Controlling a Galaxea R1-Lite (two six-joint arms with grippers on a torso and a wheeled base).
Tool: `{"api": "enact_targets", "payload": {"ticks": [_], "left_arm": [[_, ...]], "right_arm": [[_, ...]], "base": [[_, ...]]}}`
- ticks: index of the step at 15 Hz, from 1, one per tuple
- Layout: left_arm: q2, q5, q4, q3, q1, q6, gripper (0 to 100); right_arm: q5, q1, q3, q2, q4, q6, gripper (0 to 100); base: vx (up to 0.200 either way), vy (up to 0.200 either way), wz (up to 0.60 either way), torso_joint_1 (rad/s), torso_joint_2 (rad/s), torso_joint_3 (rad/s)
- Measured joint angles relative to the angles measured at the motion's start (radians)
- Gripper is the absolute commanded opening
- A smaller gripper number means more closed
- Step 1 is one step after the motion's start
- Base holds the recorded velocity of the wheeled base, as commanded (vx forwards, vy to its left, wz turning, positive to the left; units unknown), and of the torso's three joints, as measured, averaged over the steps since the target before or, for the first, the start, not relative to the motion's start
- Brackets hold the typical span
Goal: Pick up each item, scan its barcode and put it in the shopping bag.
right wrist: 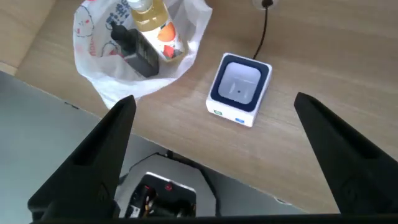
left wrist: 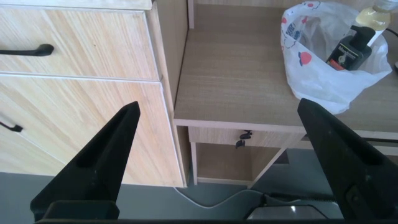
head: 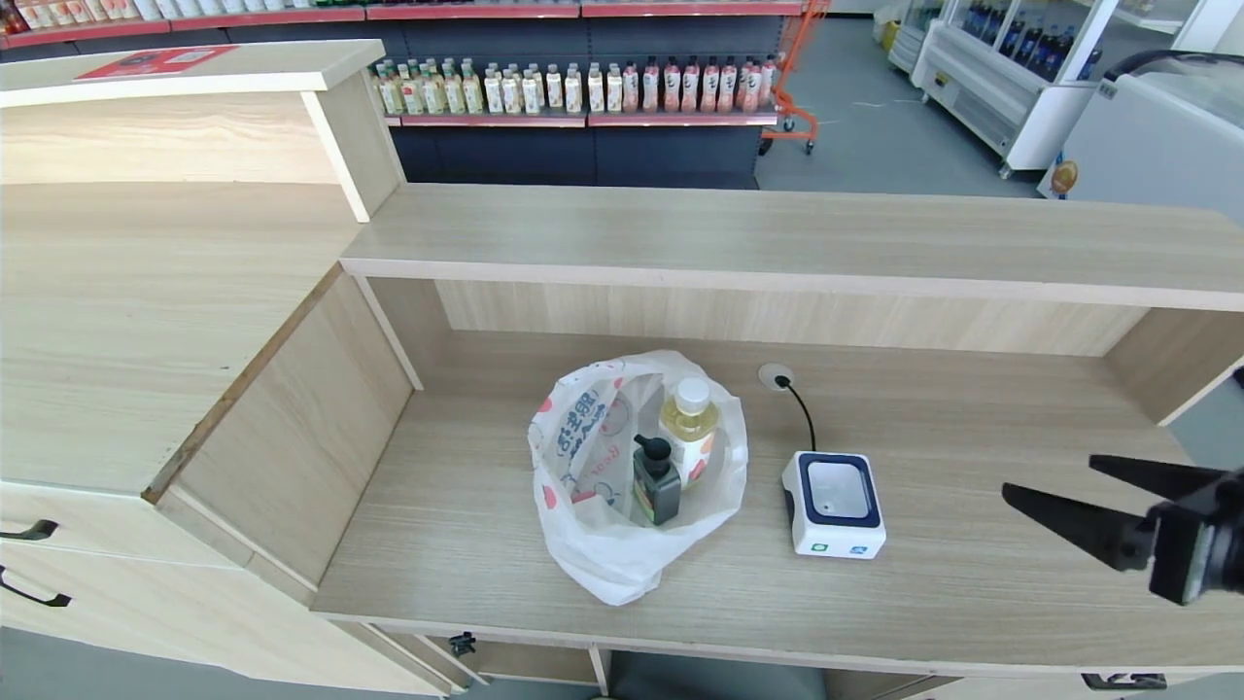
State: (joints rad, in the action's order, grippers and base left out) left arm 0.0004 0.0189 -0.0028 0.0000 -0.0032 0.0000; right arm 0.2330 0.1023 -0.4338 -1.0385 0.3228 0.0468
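Wide open and empty at lower right of the head view, right gripper (head: pixel 1050 476) hanging clear of the barcode scanner (head: pixel 834 501). Left gripper (left wrist: pixel 217 104) likewise spread and empty, off the counter (head: pixel 972 583) by the drawers (left wrist: pixel 74 43). Pump bottle (head: pixel 657 481) and drink bottle (head: pixel 690 418) upright in the open-mouthed shopping bag (head: pixel 603 554) at centre frame, so bagging probably done.

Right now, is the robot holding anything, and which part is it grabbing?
Nothing is held. The left gripper and the right gripper are both open and empty; the drink bottle and pump bottle sit inside the shopping bag.
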Motion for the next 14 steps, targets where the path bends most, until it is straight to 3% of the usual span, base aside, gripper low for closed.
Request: {"api": "enact_targets", "payload": {"ticks": [3, 10, 14], "left_arm": [[0.0, 0.0, 0.0, 0.0, 0.0, 0.0, 100], [0.0, 0.0, 0.0, 0.0, 0.0, 0.0, 100], [0.0, 0.0, 0.0, 0.0, 0.0, 0.0, 100]], "right_arm": [[-0.076, -0.019, 0.14, 0.254, -0.075, 0.001, 100], [0.009, -0.109, 0.38, 0.747, -0.174, 0.019, 100], [-0.004, -0.144, 0.43, 0.919, -0.276, 0.016, 100]], "base": [[0.0, 0.0, 0.0, 0.0, 0.0, 0.0], [0.0, 0.0, 0.0, 0.0, 0.0, 0.0], [0.0, 0.0, 0.0, 0.0, 0.0, 0.0]]}}
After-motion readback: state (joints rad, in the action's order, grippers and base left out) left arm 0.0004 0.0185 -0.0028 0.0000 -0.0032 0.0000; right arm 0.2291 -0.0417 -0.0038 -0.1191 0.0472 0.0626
